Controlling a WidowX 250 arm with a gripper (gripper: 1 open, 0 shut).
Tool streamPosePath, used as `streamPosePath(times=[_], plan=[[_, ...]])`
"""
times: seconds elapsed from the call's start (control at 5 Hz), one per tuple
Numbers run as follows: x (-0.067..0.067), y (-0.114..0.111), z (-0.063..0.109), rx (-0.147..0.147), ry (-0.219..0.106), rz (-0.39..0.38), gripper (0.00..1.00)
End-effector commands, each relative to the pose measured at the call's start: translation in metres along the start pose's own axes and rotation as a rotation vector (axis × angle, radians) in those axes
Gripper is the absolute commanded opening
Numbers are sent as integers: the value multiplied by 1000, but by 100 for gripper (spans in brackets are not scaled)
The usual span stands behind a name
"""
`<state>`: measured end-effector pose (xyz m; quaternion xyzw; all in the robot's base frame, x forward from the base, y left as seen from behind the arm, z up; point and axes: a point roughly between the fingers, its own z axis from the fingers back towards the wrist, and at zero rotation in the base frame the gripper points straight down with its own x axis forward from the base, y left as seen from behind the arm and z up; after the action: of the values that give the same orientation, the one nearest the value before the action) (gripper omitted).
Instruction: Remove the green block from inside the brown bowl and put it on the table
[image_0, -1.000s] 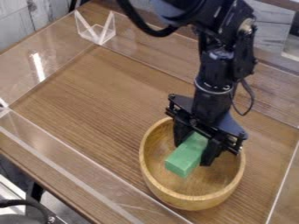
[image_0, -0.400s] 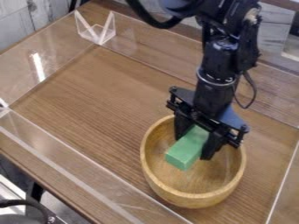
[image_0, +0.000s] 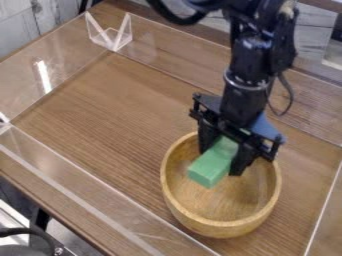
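Note:
My gripper (image_0: 227, 150) points straight down over the brown bowl (image_0: 187, 208) and is shut on the green block (image_0: 209, 166). The block hangs tilted from the black fingers (image_0: 249, 154), its lower end just above the bowl's inner floor, its upper end hidden between the fingers. The bowl is round, light tan wood with a thick rim, and sits on the table (image_0: 120, 110) at the lower right. The black arm rises from the gripper toward the top of the camera view.
Low clear plastic walls (image_0: 54, 160) border the brown wood-grain table. A small clear stand (image_0: 107, 30) sits at the far left corner. Bare tabletop stretches left of the bowl and behind it.
The gripper has risen a little with the green block in it; the block's lower end has come up off the bowl's floor. The bowl has stayed put.

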<state>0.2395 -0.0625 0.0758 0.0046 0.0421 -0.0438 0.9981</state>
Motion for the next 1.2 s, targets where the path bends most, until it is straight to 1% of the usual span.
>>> streamPosePath(times=[0.0, 0.2, 0.4, 0.6, 0.8, 1.0], plan=[[4, 10, 52, -16, -157, 52, 0], [-2, 27, 72, -9, -196, 116, 0], [-9, 54, 79, -10, -211, 149, 0], [-14, 78, 77, -5, -211, 176, 0], [-22, 91, 73, 10, -202, 182, 0], [-25, 94, 64, 17, -198, 179, 0]])
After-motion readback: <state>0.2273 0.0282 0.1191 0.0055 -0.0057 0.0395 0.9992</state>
